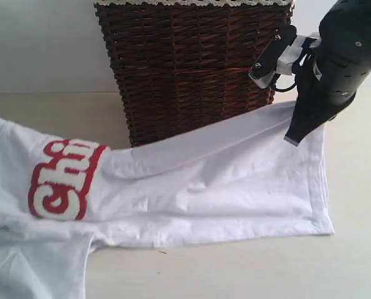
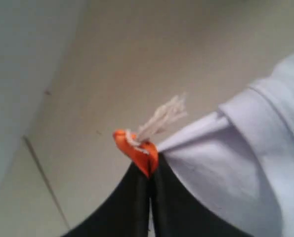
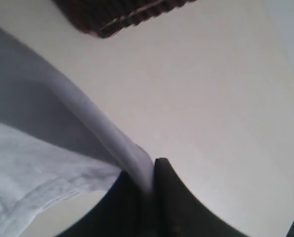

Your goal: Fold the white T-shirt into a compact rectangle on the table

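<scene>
The white T-shirt (image 1: 235,187) lies stretched across the table (image 1: 266,268), its red-outlined letters (image 1: 63,180) towards the left. My right gripper (image 1: 295,136) is at the shirt's far right corner, shut on a fold of the cloth and holding it up off the table. In the right wrist view the white fold (image 3: 107,133) runs straight into the shut right gripper (image 3: 151,173). My left gripper (image 2: 149,168) is shut on the shirt's edge (image 2: 255,163), with an orange tag (image 2: 137,148) and frayed white threads (image 2: 161,118) sticking out at its tip. The left gripper is out of the exterior view.
A dark brown wicker basket (image 1: 191,62) stands behind the shirt at the middle back, close to the raised edge; its corner shows in the right wrist view too (image 3: 117,15). Bare tabletop runs along the front and right of the shirt.
</scene>
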{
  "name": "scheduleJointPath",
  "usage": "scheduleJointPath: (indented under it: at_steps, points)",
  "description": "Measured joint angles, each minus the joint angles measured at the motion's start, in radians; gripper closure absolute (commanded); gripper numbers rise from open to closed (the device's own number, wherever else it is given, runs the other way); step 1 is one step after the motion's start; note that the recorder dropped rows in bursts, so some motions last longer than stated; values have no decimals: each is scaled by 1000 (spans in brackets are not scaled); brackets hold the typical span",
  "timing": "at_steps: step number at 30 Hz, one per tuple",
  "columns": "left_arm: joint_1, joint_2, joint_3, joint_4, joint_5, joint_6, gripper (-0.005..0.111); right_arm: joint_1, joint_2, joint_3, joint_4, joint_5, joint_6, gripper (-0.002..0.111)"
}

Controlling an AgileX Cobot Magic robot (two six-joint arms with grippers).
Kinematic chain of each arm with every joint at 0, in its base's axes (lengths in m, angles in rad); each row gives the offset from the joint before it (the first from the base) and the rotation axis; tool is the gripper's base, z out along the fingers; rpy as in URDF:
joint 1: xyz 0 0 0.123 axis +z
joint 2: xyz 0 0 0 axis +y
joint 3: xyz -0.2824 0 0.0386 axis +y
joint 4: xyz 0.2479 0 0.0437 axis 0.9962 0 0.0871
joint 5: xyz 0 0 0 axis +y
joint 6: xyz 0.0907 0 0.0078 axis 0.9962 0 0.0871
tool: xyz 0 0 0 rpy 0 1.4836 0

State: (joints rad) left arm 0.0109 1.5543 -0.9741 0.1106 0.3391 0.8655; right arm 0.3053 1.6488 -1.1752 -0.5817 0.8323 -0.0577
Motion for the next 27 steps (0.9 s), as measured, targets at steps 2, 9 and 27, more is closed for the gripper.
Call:
scheduleJointPath:
  at_steps: [2, 9, 27]
  points:
    - [11, 33, 0, 2, -180, -4, 107, 0, 30, 0, -80, -79, 70, 108]
    - [36, 192, 0, 4, -363, -35, 51, 0, 136, -17, -297, -172, 329, 90]
    - [-158, 132, 0, -74, 102, -317, 107, 0, -83, -23, -207, -262, 482, 108]
